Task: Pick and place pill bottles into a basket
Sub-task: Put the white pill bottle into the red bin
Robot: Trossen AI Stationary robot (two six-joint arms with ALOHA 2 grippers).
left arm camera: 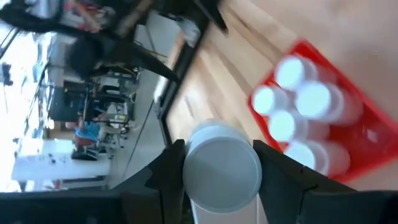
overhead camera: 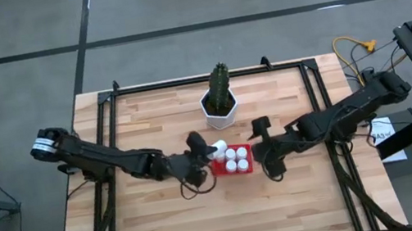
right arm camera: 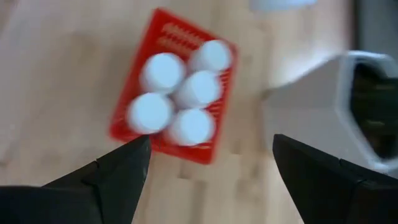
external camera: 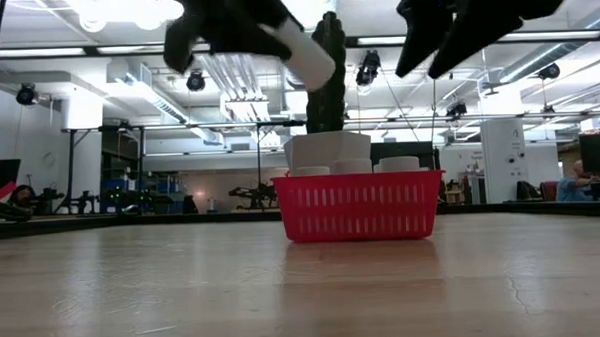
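The red basket stands mid-table with several white pill bottles upright in it; it also shows in the low view and in both wrist views. My left gripper is shut on one more white pill bottle, held above the basket's left side. My right gripper hovers open and empty just right of the basket, above the table, its fingers spread wide. My left gripper pinches the bottle's round side between its two fingers, coming from the table's left. One round end of the bottle faces the wrist camera. The bottle is lifted clear, tilted, its free end slanting down toward the basket.
A white hexagonal pot with a green cactus stands just behind the basket, near both grippers; it also shows in the right wrist view. Bare wooden tabletop lies in front of the basket and to both sides.
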